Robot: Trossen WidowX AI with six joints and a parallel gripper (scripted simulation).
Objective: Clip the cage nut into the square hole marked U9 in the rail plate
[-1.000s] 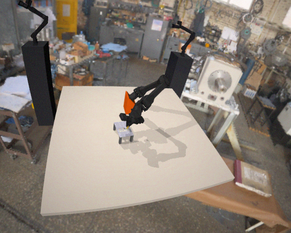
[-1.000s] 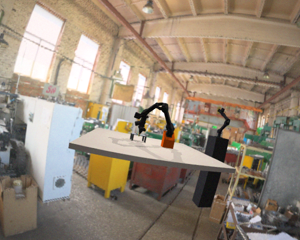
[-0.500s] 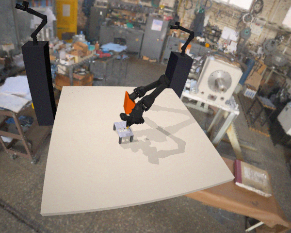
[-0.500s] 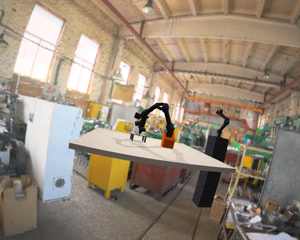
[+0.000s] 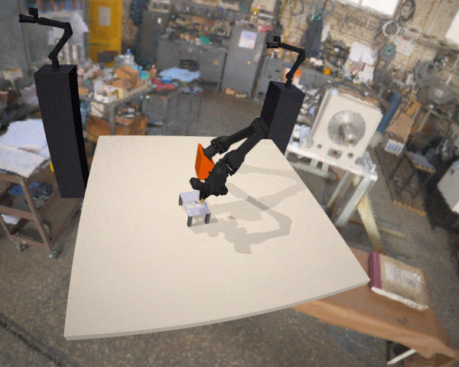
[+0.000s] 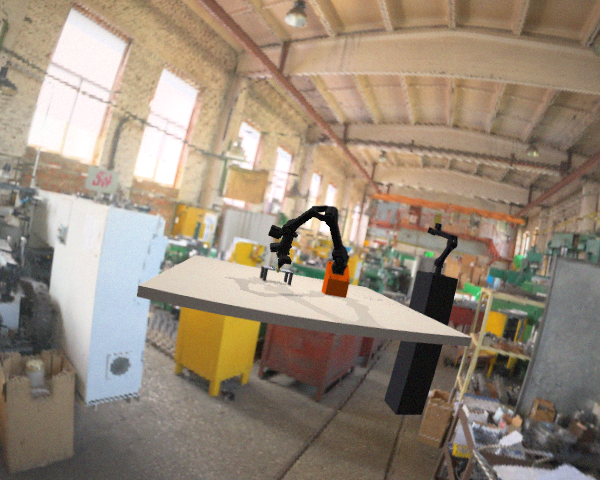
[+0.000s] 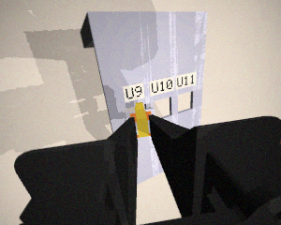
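Note:
The cage nut (image 7: 141, 123) (image 5: 200, 201) is yellow with small orange parts at its sides. My gripper (image 7: 141, 121) (image 5: 202, 198) (image 6: 279, 266) is shut on it. The rail plate (image 7: 178, 42) (image 5: 188, 196) is pale lilac-grey and stands on short dark legs. In the wrist view the nut is over the row of square holes, just below the U9 label (image 7: 134, 91), and covers much of the U9 hole. The frames do not show whether its wings are in the hole or above it. The fingertips are close to the plate; contact cannot be told.
The U10 hole (image 7: 166, 107) and U11 hole (image 7: 184, 100) lie right of the nut in the wrist view. My arm rises from an orange block (image 5: 203, 166) (image 6: 335, 285) on the pale table (image 5: 142, 276). Two dark pillars (image 5: 61, 130) (image 5: 281, 114) with small arms stand beyond the table.

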